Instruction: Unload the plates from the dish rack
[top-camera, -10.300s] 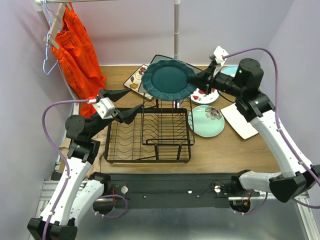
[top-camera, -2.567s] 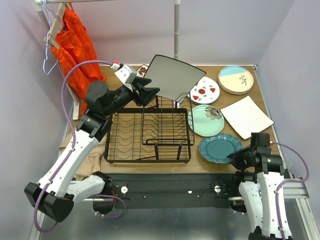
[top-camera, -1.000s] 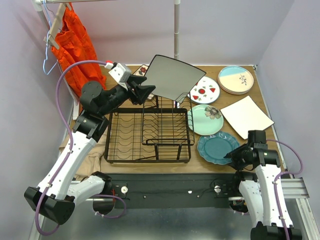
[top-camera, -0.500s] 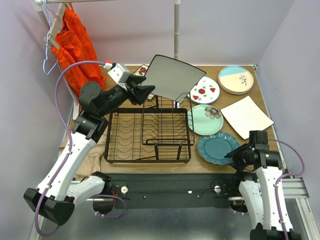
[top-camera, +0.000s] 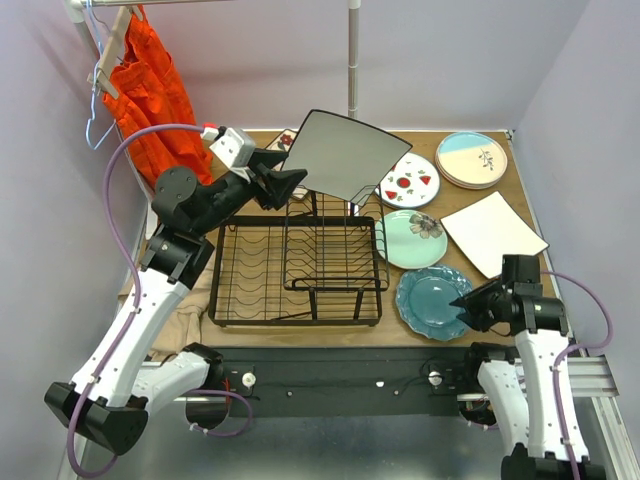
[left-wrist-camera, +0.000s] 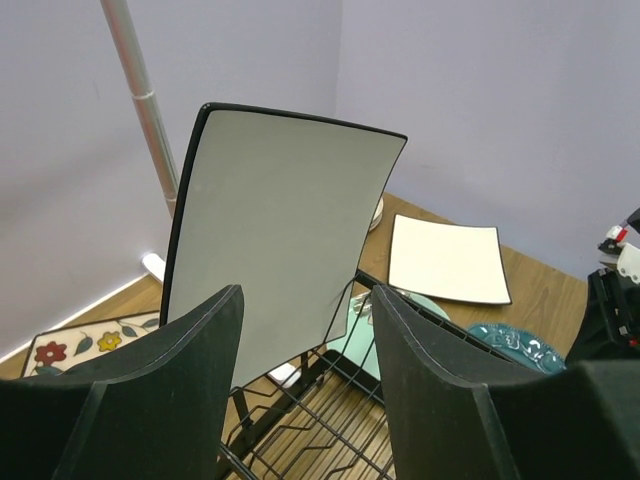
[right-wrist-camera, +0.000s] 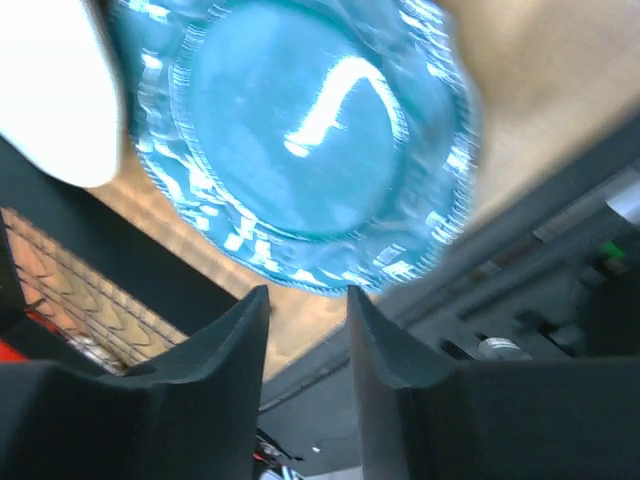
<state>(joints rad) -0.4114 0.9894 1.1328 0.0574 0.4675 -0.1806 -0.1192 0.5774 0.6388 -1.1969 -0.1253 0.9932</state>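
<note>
The only plate visible in the dish rack (top-camera: 296, 272) was a square black-rimmed plate (top-camera: 345, 155), standing tilted on edge in the raised tier at upper centre of the top view. The left gripper (top-camera: 292, 182) hovered just beside its left edge, jaws wide and empty. In the left wrist view the plate's lower part showed beyond the gap, not yet between the fingers (left-wrist-camera: 190, 390). At lower right the right gripper (top-camera: 462, 304) sat at the rim of the dark teal scalloped plate (top-camera: 432, 297), which lay flat on the table (top-camera: 455, 200). Its jaws were partly apart with nothing between them, though its wrist picture was blurred.

The step in hand looked to be gripping the teal plate. To do it well, the right gripper would probably need to advance until the rim sat deep between the pads and close squarely across the edge. It should then lift clear of the table before swinging away, since a broad glazed plate pinched at one edge would likely pivot or slip
</note>
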